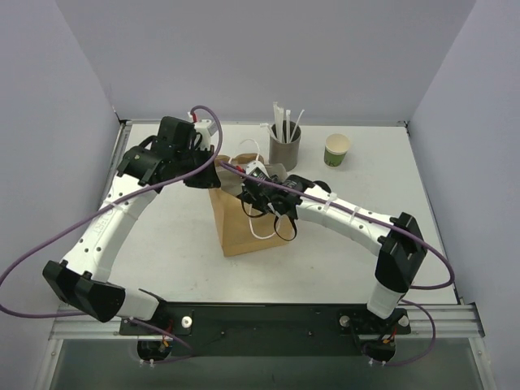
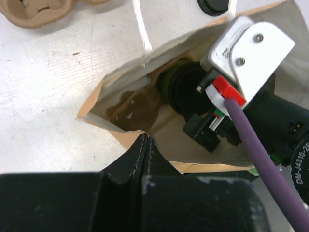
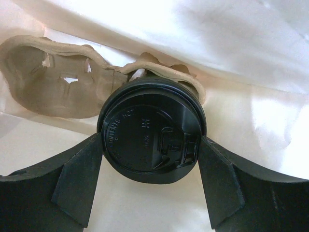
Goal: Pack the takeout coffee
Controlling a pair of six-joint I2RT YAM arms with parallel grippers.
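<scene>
The takeout coffee shows its round black lid [image 3: 145, 121] in the right wrist view, down inside the open brown paper bag [image 1: 244, 231]. My right gripper [image 3: 150, 140] reaches into the bag from above, and its two fingers press on opposite sides of the lid. Behind the cup lies a pulp cup carrier [image 3: 53, 82] in the bag. In the left wrist view the cup is a dark shape [image 2: 181, 92] beside the right wrist. My left gripper [image 2: 146, 141] is shut on the bag's left rim, and the mouth of the paper bag [image 2: 111, 87] stands open.
At the back stand a grey straw holder [image 1: 284, 150] and a lidless green cup [image 1: 337, 150]. Another pulp carrier [image 2: 36, 12] lies on the table beyond the bag. The bag's white handles [image 1: 264, 231] hang loose. Purple cables loop beside both arms.
</scene>
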